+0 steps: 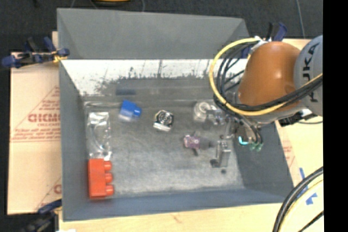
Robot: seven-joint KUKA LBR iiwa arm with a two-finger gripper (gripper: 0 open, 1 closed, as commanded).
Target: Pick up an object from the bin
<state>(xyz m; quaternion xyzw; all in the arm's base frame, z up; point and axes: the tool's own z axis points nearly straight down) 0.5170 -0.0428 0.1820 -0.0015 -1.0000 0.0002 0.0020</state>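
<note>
Near the bin's right wall, my claw hangs low beside a small purple piece, the nearest thing and probably the easiest pick. Can't tell if claw is spread or pinching. Red block and blue cap lie well apart, at left.

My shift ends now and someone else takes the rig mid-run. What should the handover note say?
Gripper: low over the floor of the bin, right side; I cannot tell whether it holds anything.
Nearest: purple piece just to its left, clear round piece behind it.
Elsewhere: black-and-silver piece mid-bin, blue cap, clear bag, red brick at front left.
Done: nothing seen lifted.
Left: grasp one thing and lift it out.
</note>
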